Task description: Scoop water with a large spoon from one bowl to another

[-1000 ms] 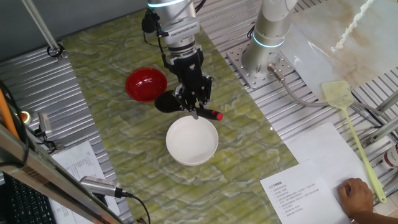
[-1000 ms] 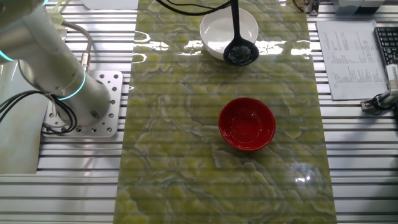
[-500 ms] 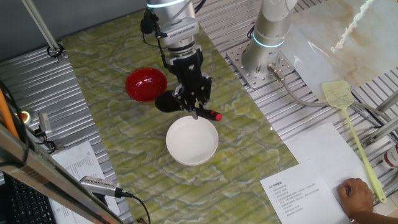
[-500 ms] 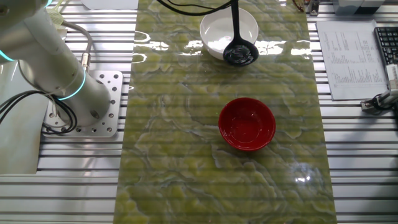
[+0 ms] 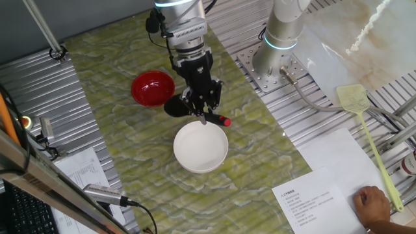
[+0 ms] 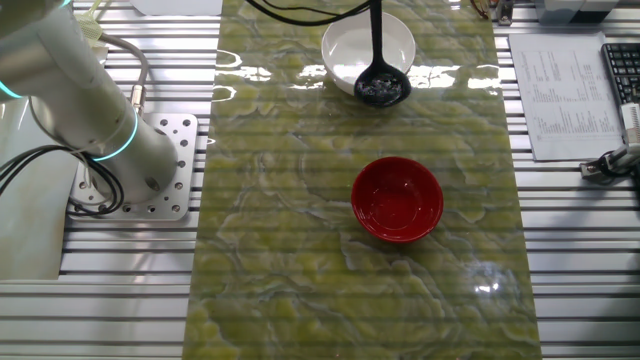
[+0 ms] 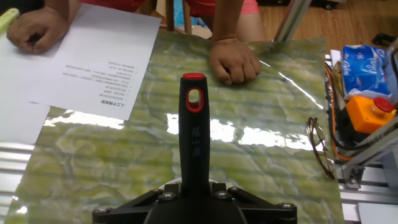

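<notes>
My gripper is shut on the thin black handle of the large spoon, a black ladle with a red tip. Its round head hangs between the red bowl and the white bowl. In the other fixed view the ladle head overlaps the white bowl's near rim and glints with a little water. The red bowl sits apart, nearer that camera. In the hand view the large spoon's handle rises straight up from my gripper.
A yellow-green fly swatter and a printed sheet lie at the right, by a person's hand. The arm's base stands behind. The hand view shows a fist on the mat and an orange stop button.
The ladle head has shifted slightly sideways at the white bowl's rim and still shows glints inside. Both bowls stay put.
</notes>
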You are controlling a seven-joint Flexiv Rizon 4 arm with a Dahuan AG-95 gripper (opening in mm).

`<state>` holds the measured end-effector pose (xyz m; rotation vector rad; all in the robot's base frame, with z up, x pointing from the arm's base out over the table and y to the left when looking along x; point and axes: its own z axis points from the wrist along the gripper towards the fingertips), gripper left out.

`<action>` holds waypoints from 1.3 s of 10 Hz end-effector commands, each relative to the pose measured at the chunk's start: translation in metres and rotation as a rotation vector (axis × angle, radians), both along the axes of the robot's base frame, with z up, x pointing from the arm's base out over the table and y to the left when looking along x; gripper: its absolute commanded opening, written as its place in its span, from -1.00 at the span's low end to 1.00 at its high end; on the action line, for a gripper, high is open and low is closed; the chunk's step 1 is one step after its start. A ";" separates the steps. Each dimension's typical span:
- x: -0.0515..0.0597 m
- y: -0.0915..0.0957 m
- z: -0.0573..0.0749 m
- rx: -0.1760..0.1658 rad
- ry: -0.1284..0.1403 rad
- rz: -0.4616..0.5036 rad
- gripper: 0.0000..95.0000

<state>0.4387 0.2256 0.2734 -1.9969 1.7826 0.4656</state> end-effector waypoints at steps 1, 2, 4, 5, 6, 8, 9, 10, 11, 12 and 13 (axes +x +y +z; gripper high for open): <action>0.001 0.001 0.000 -0.001 0.002 -0.011 -1.00; 0.001 0.001 0.000 -0.002 0.003 -0.015 -1.00; 0.000 0.001 0.000 -0.001 0.003 -0.016 -1.00; 0.000 0.001 0.000 -0.002 0.002 -0.014 -1.00; 0.000 0.001 0.000 -0.003 0.003 -0.014 -1.00; 0.001 0.000 0.000 -0.004 0.001 -0.012 -1.00; 0.001 -0.001 0.000 -0.005 0.002 -0.012 -1.00; 0.001 -0.004 0.001 -0.004 0.003 -0.010 -1.00; 0.001 -0.006 0.001 -0.005 0.003 -0.009 -1.00; 0.001 -0.011 0.002 -0.005 0.000 -0.002 -1.00; 0.002 -0.013 0.002 -0.005 -0.001 0.001 -1.00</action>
